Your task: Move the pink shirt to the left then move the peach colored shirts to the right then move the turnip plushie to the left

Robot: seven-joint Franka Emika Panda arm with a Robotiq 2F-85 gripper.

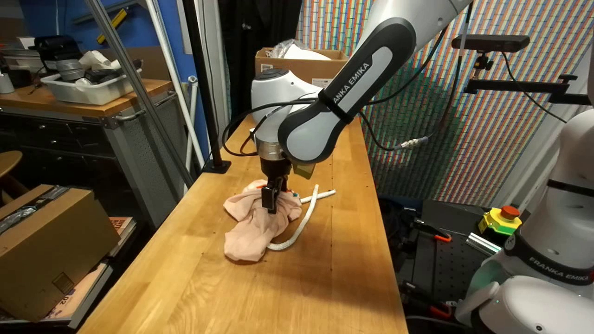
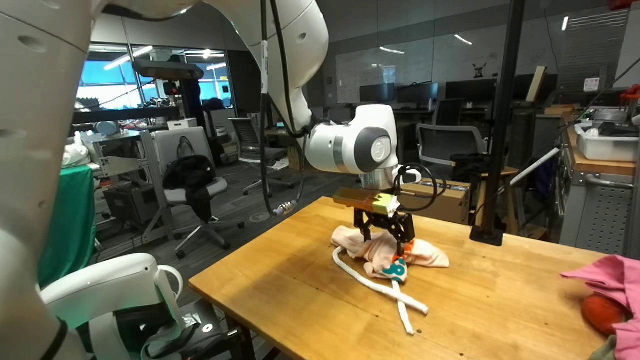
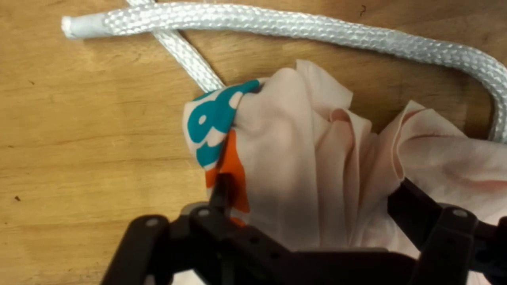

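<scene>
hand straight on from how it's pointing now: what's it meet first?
The peach shirt, most likely: the open hand points down at its folds. It may be touching the cloth; the views don't settle the gap.

In an exterior view the arm [image 1: 392,41] is slanting down from the top edge, its lettered forearm [image 1: 355,83] leading into a sharply bent wrist [image 1: 274,90]. Beneath the wrist's silvery ring [image 2: 378,178], the gripper [image 2: 384,243] is hanging upright and pointing straight down — its jaws are standing wide apart. In the wrist view the two dark fingers [image 3: 416,211] are showing in the lower half — well separated, their tips pointing up the view at about the same height.
</scene>
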